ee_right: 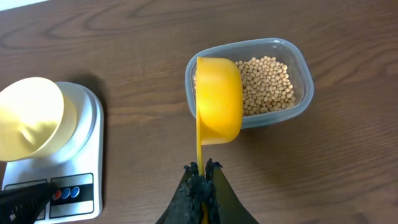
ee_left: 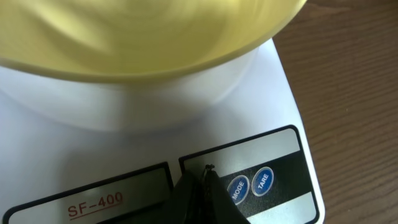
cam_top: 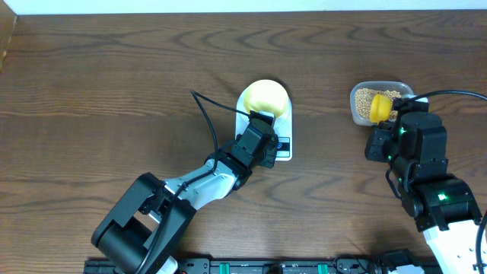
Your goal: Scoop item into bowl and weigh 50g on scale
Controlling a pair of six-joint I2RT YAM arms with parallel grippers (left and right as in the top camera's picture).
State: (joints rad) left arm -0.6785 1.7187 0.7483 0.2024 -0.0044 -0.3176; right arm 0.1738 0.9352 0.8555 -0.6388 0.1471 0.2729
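Note:
The pale yellow bowl (cam_top: 265,97) stands on the white scale (cam_top: 283,152); both also show in the left wrist view, bowl (ee_left: 143,37) and scale (ee_left: 267,81), and in the right wrist view, bowl (ee_right: 31,118) and scale (ee_right: 87,155). My left gripper (ee_left: 205,171) is shut and empty, its tip over the scale's display panel, just left of the blue MODE and TARE buttons (ee_left: 250,183). My right gripper (ee_right: 202,168) is shut on the handle of the yellow scoop (ee_right: 219,99), held over the left part of the clear tub of tan beans (ee_right: 267,84).
The clear tub (cam_top: 365,95) sits at the right on the dark wood table (cam_top: 114,91). The left arm (cam_top: 205,179) reaches diagonally from the front edge to the scale. The right arm (cam_top: 426,175) stands in front of the tub.

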